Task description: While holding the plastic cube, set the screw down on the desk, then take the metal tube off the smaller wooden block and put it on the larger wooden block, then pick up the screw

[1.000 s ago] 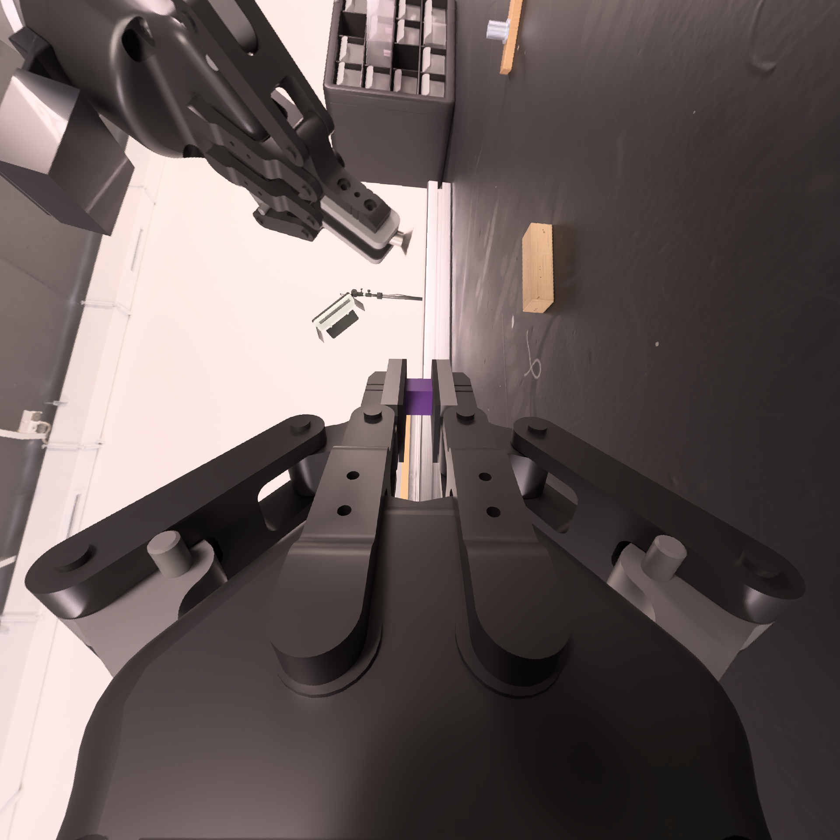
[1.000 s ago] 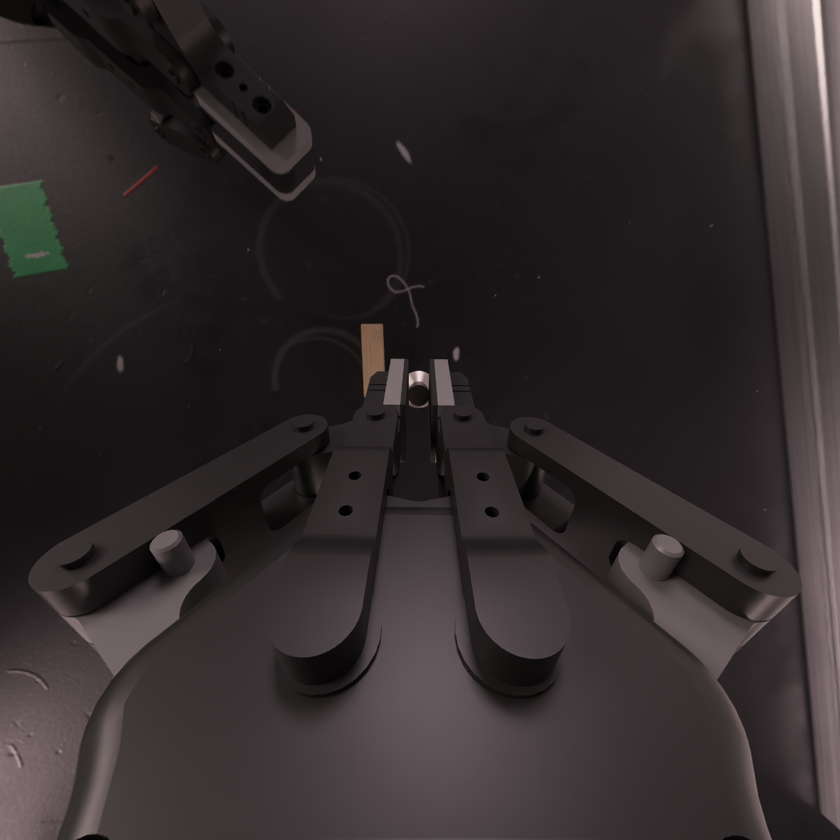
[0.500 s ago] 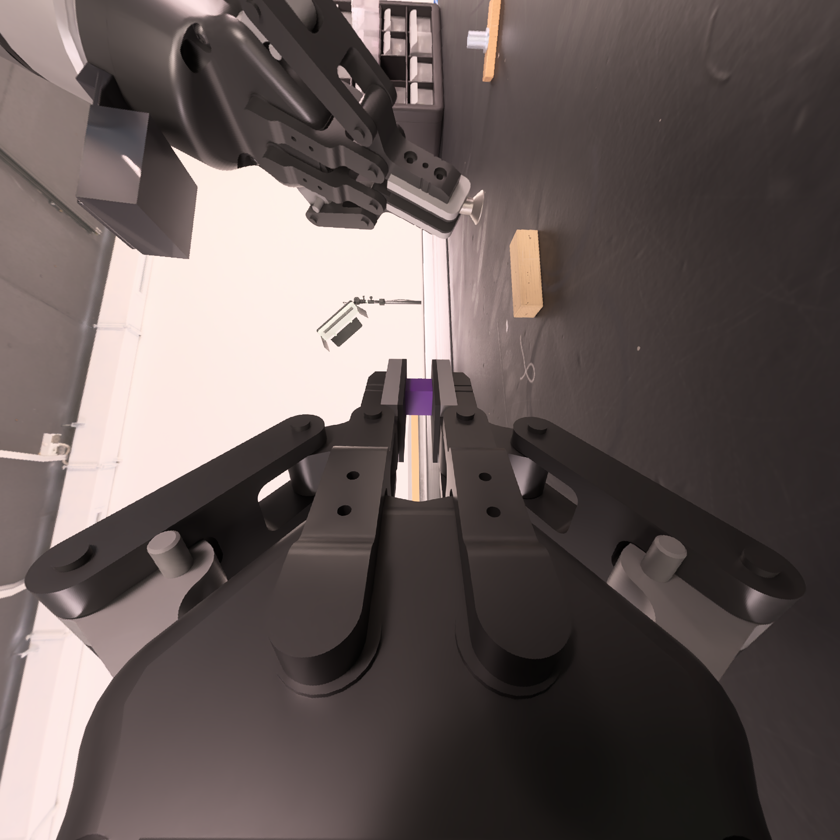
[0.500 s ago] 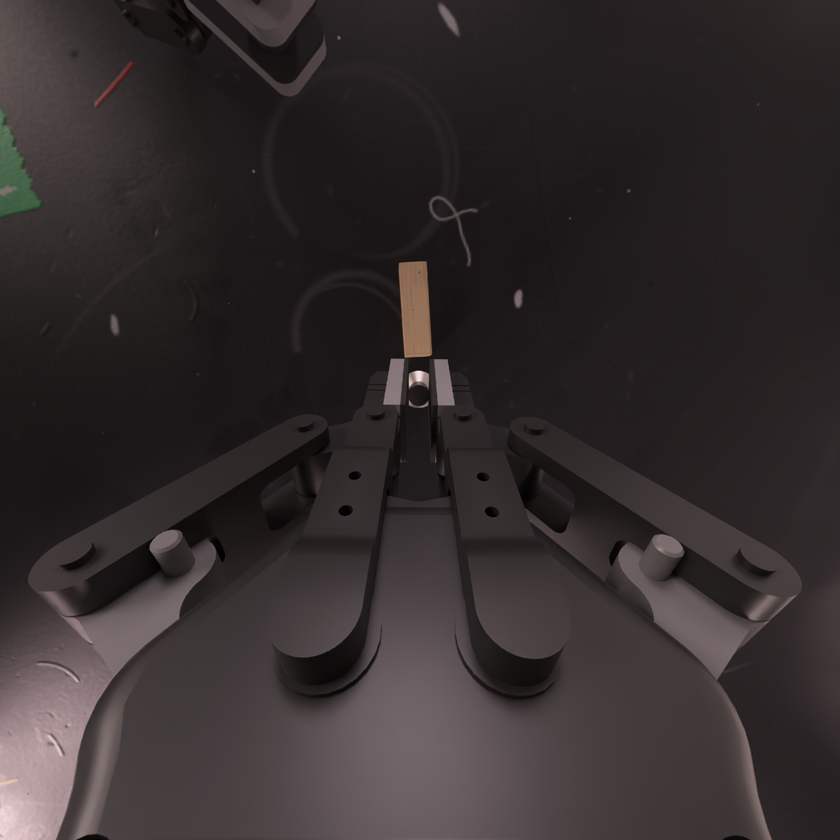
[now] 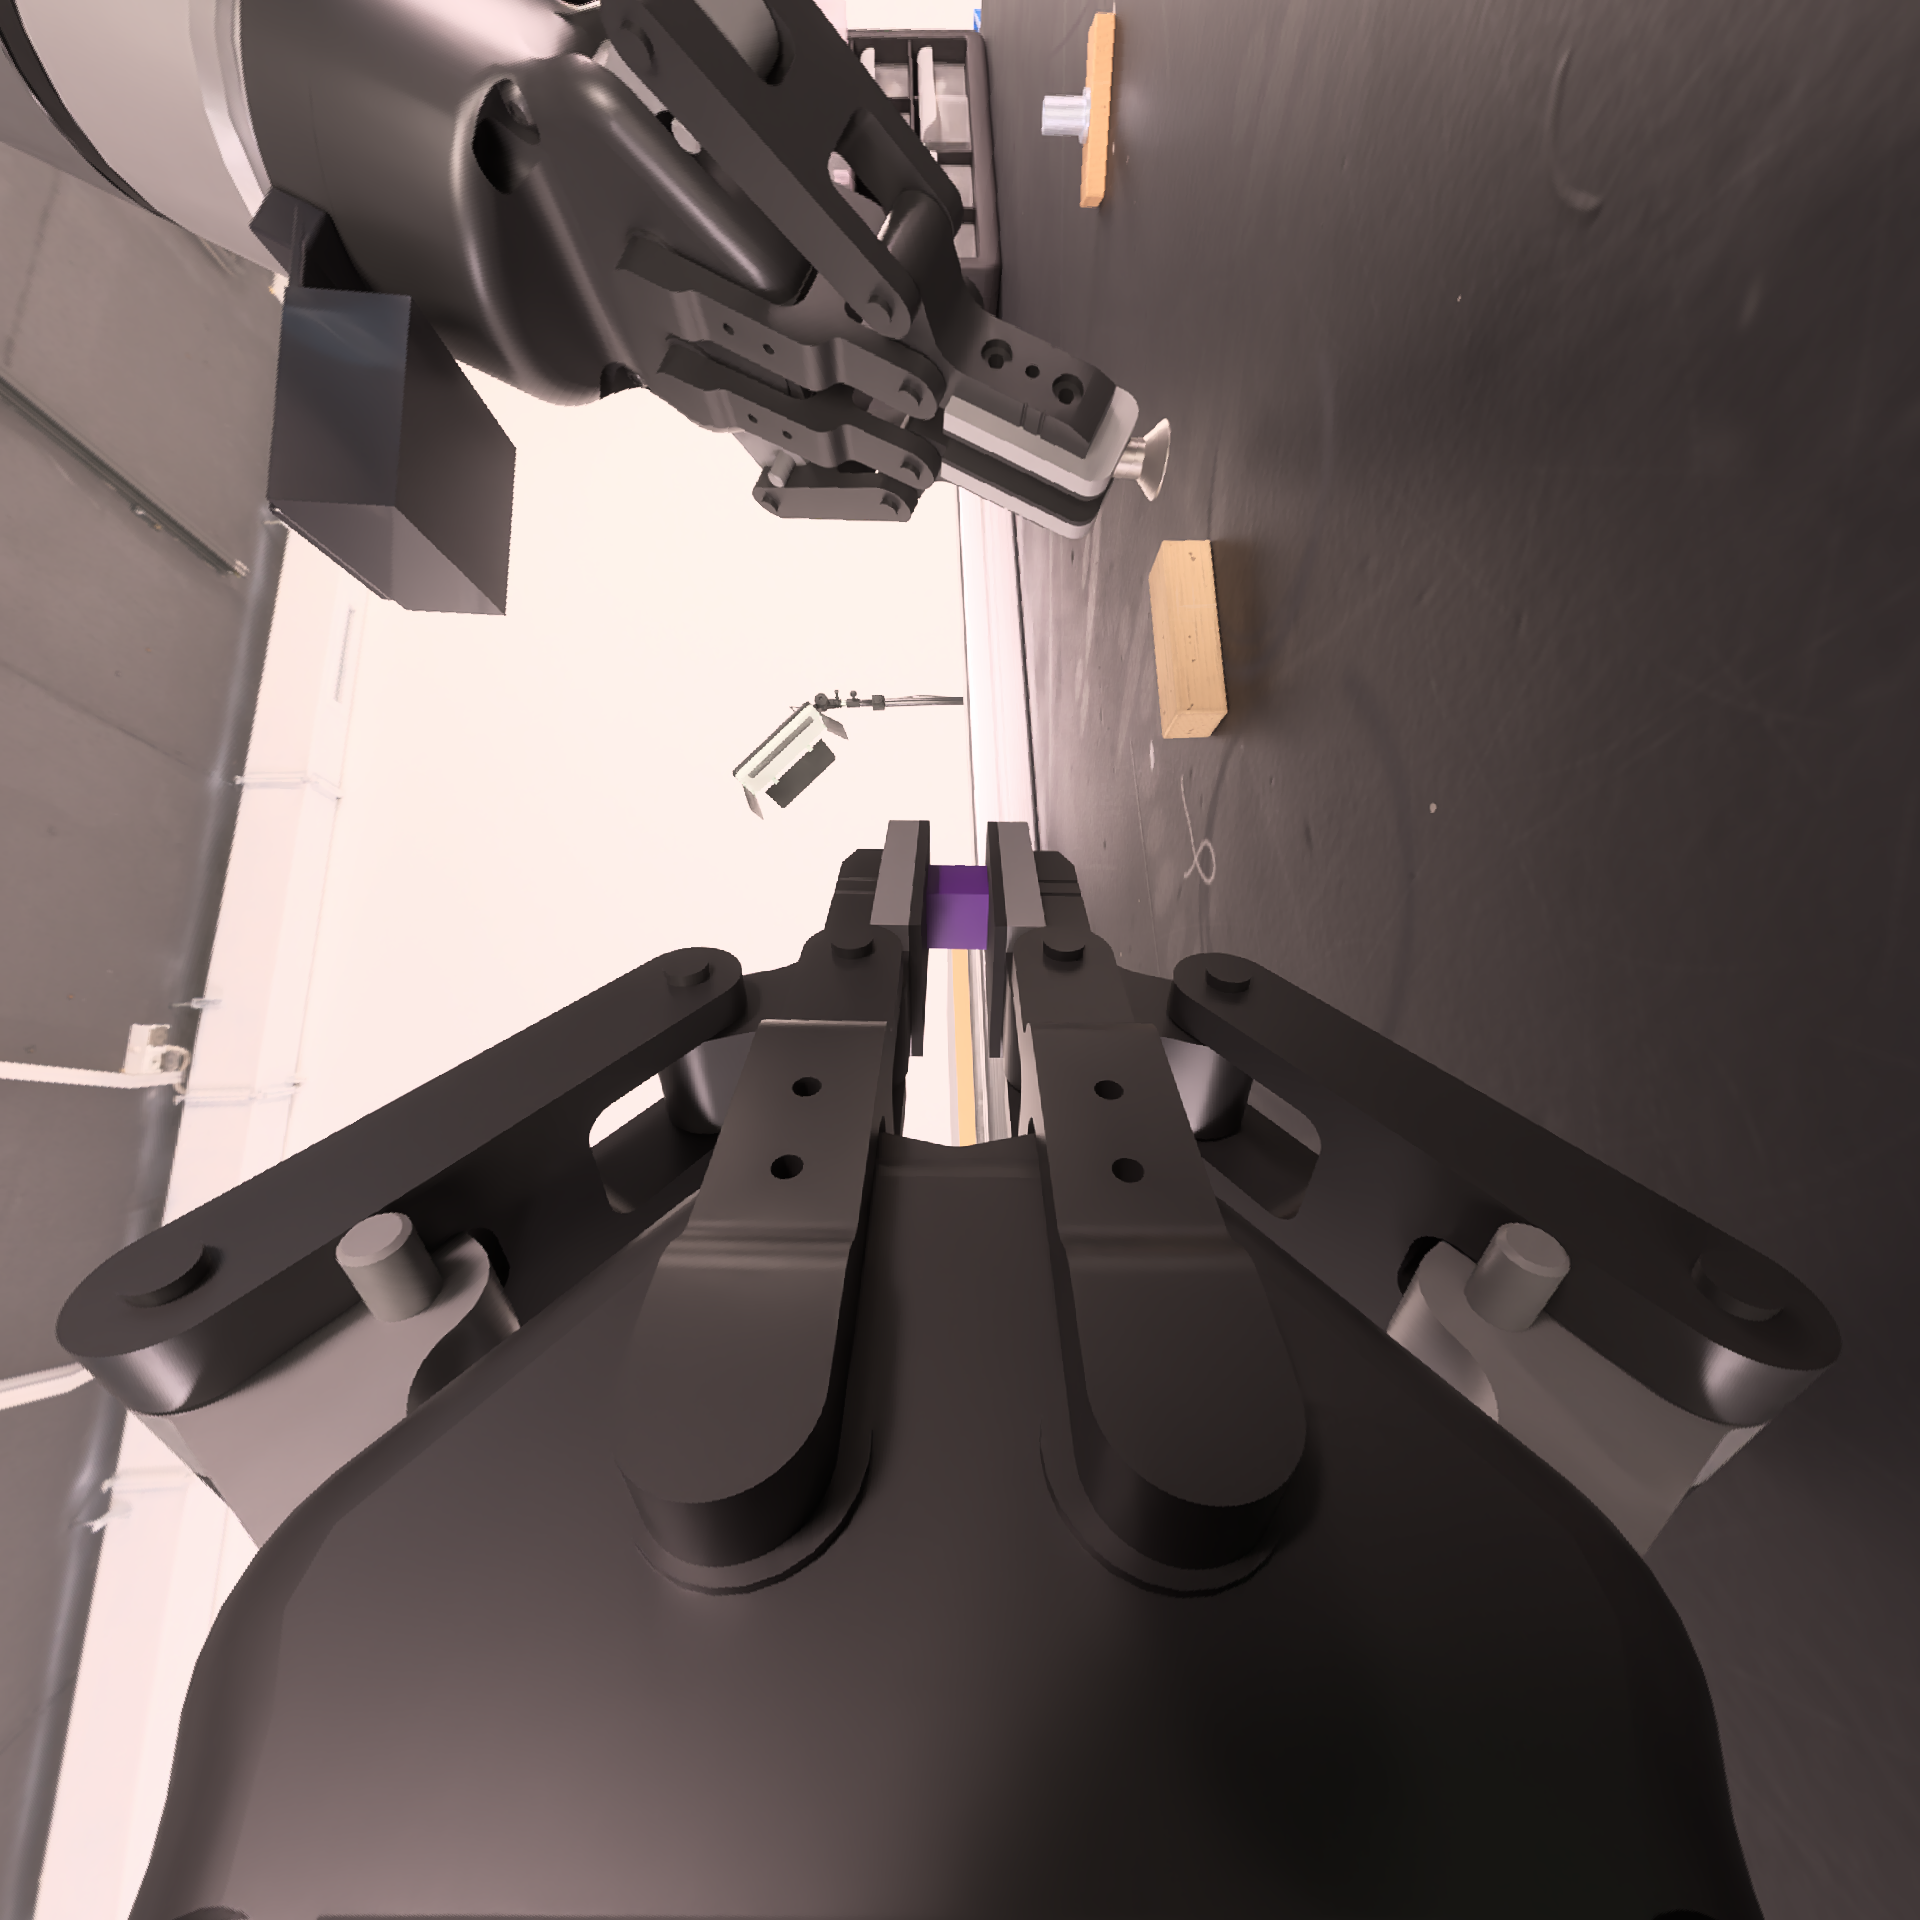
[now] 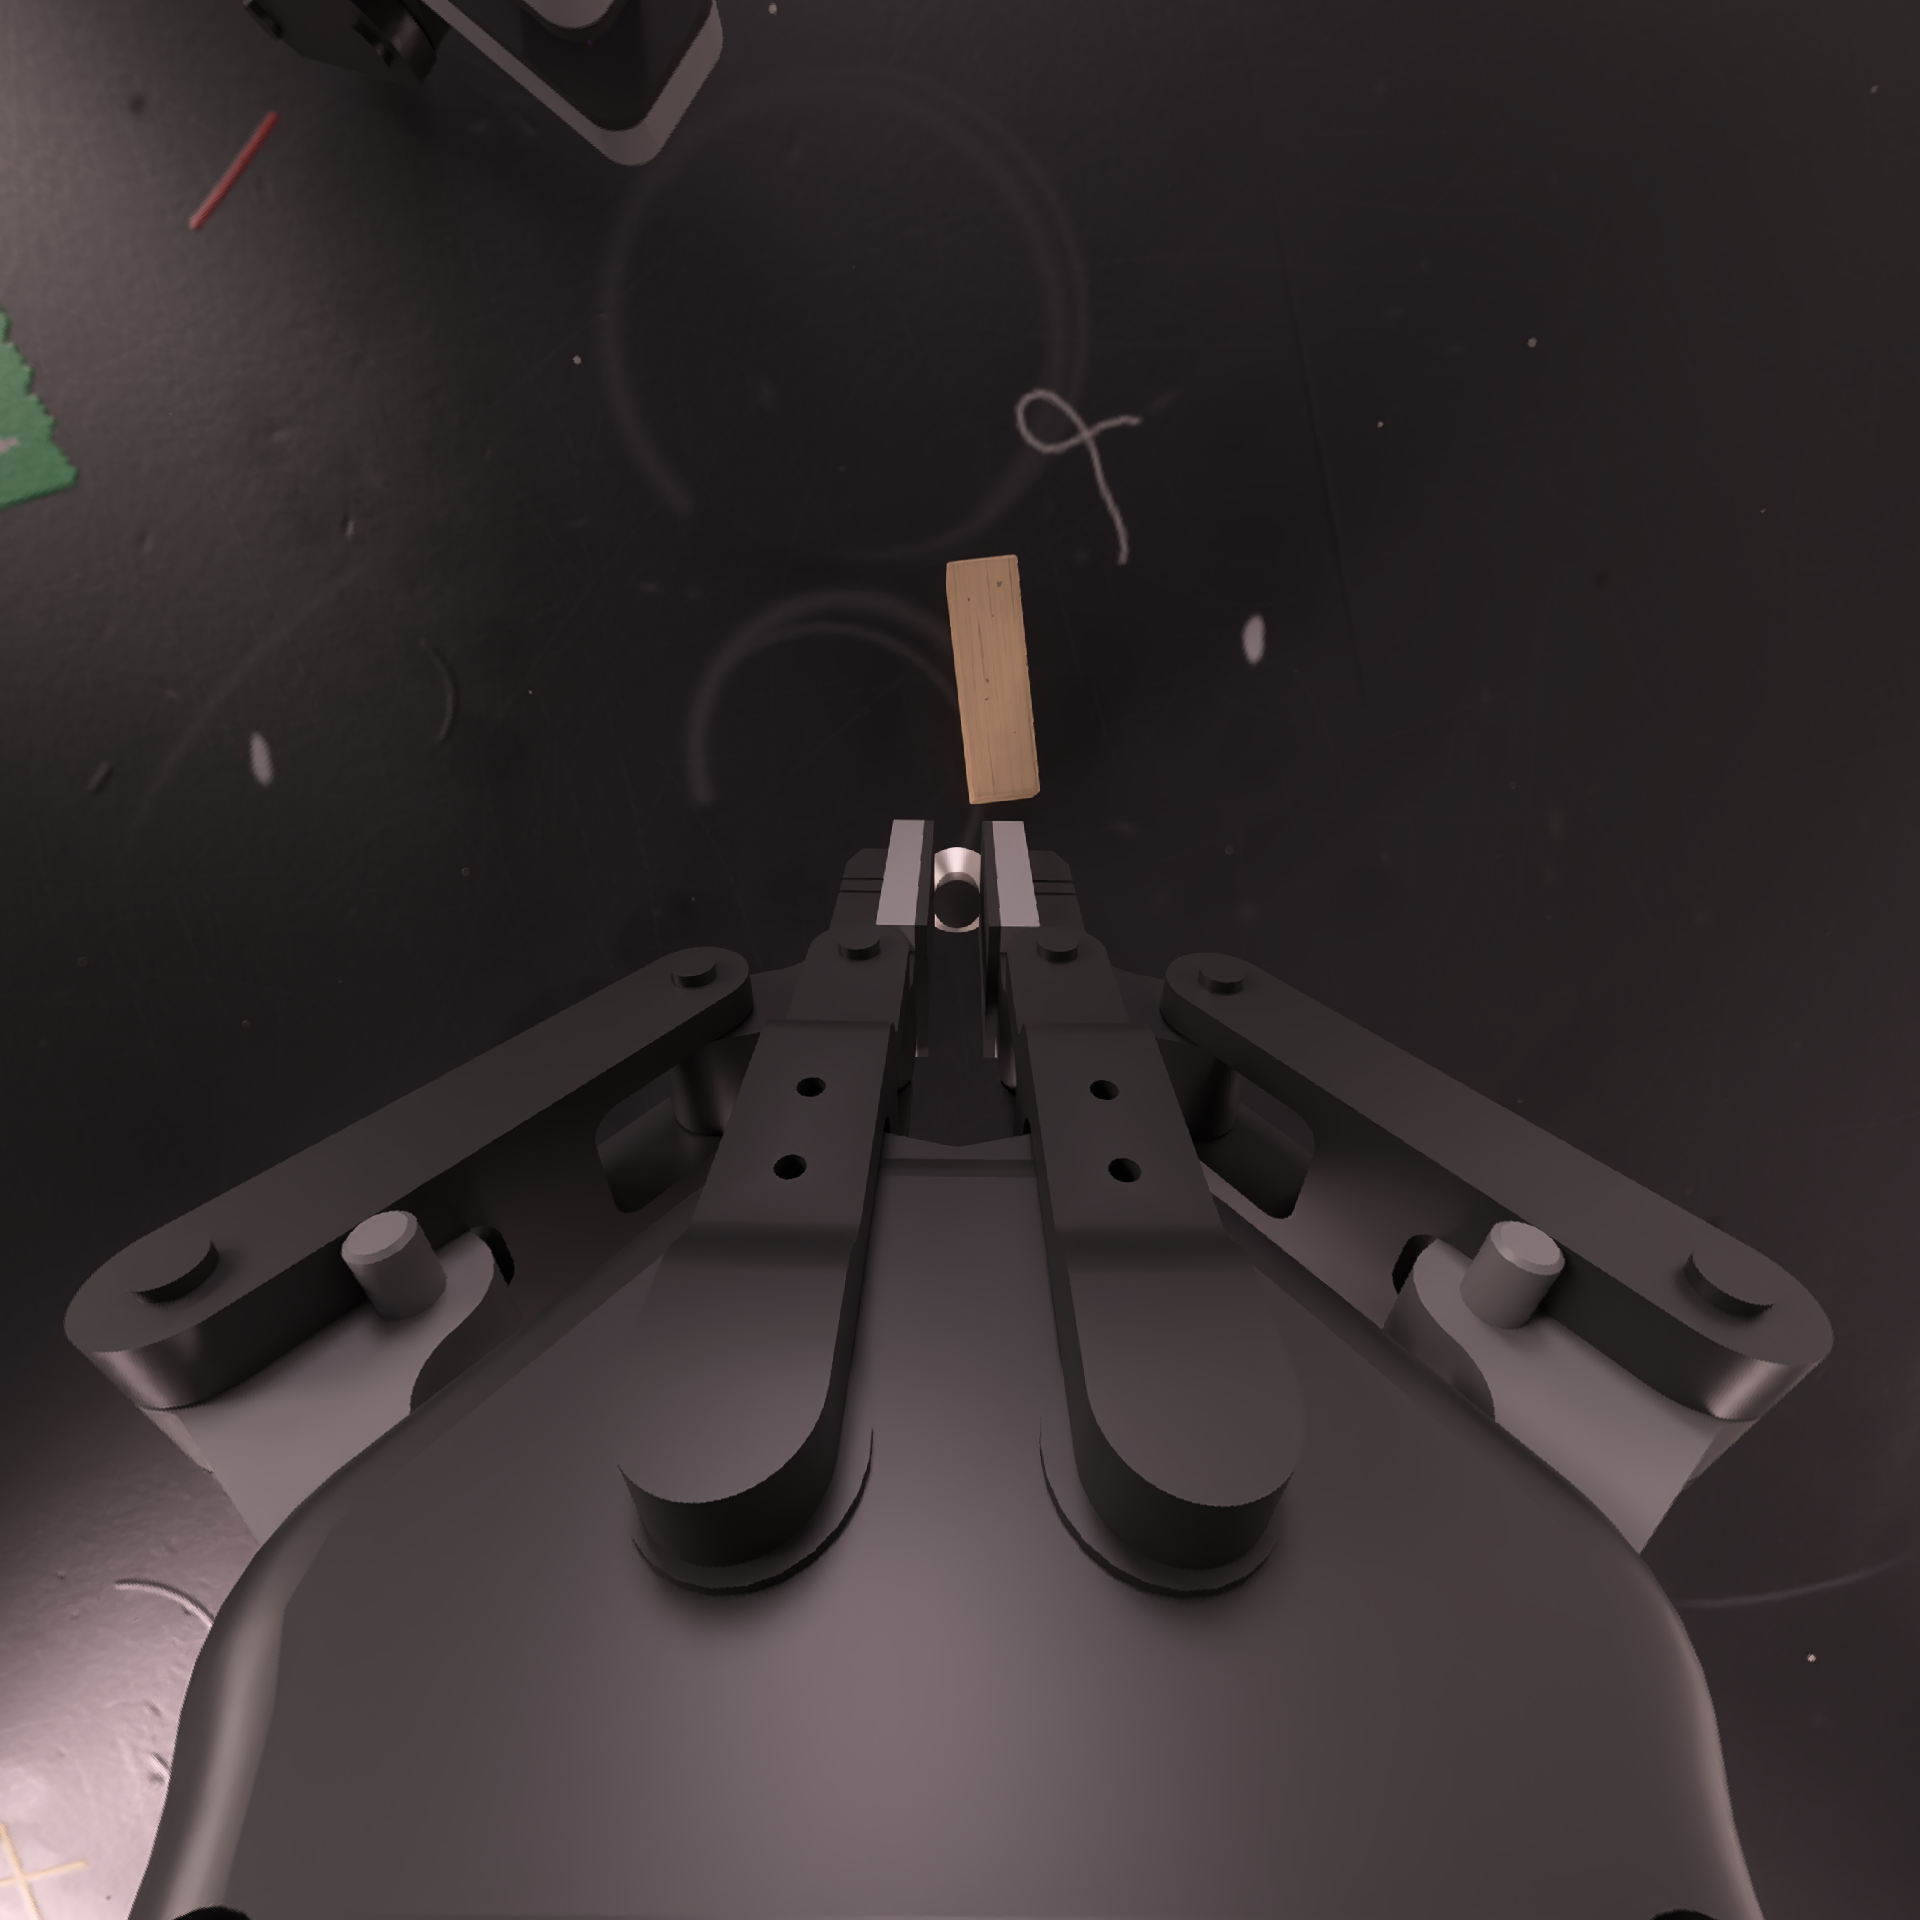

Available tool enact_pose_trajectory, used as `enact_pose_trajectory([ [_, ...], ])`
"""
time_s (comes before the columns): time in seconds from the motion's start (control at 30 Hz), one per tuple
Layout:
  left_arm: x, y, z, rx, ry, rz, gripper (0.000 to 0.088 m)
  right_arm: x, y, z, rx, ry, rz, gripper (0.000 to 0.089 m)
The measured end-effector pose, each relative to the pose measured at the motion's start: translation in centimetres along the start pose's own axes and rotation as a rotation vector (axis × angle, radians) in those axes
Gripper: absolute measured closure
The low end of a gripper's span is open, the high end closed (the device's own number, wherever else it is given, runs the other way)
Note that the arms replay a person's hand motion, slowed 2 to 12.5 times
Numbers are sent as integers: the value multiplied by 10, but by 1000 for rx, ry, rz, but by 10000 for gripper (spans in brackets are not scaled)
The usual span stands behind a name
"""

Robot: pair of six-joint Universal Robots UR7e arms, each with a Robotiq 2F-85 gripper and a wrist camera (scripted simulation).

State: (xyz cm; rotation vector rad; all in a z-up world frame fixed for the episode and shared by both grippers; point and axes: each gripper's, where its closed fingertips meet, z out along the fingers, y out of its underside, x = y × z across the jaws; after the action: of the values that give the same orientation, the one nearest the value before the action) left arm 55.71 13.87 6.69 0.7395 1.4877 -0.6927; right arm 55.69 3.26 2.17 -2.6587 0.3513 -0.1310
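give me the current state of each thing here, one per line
left tool: shut on the plastic cube
right tool: shut on the screw, above the desk
metal tube: upright on the far wooden block
near wooden block: bare, flat on the desk

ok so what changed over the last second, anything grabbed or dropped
Nothing grabbed or dropped. The right end effector carried the screw down toward the desk, nearing the bare wooden block. The left end effector stayed shut on the purple cube, and the metal tube stayed on its far block.
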Motion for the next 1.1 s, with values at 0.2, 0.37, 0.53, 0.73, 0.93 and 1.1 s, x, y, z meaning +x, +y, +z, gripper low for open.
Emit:
enact_pose_trajectory([
  [0.2,0,-1,0,2,2,3,787,-1,3,4,-22,7,3,814],
  [0.37,1,-1,0,3,3,4,787,-2,5,7,-40,8,5,814],
  [0.53,1,-1,0,5,4,4,787,-3,6,9,-53,7,6,814],
  [0.73,1,-1,0,7,8,2,787,-4,5,10,-61,9,5,815],
  [0.93,2,-2,0,10,11,2,787,-4,4,11,-67,13,2,815],
  [1.1,2,-2,0,13,15,2,787,-3,3,11,-76,18,0,815],
])
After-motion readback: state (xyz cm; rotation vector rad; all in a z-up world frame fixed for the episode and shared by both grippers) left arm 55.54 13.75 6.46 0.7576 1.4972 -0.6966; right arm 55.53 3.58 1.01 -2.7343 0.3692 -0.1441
